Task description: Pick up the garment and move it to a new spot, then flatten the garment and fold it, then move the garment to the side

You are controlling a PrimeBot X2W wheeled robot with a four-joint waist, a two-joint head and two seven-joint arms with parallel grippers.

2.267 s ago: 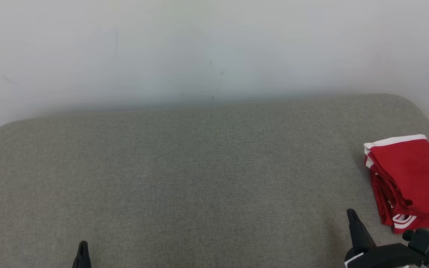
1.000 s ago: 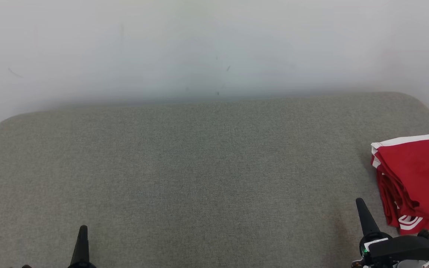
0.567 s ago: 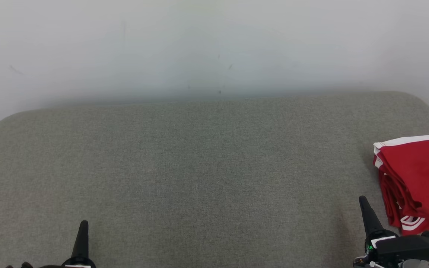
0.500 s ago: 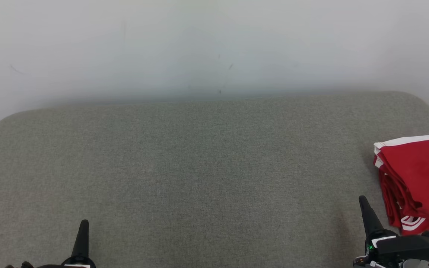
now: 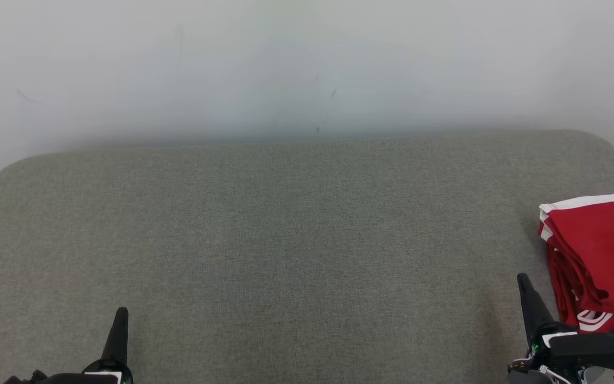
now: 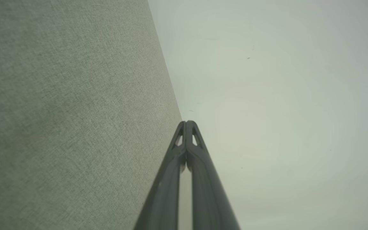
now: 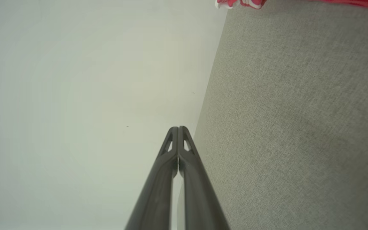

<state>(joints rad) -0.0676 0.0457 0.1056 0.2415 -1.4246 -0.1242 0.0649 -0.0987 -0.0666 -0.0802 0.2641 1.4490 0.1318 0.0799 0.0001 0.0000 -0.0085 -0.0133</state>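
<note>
Garment [image 5: 597, 250] lies folded near the right end effector [image 5: 523, 279]; it and the left end effector [image 6: 186, 123] are closed, empty.

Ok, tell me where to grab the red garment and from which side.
Pinch the layered left edge of the red garment, which faces the right gripper, coming in from that side along the grey cushion. The stack lies flat, so its layers show there. Open the shut jaws first.

Left hand [image 5: 121, 312] and right hand [image 5: 523, 278] — fingers pressed together, empty, pointing forward.
</note>
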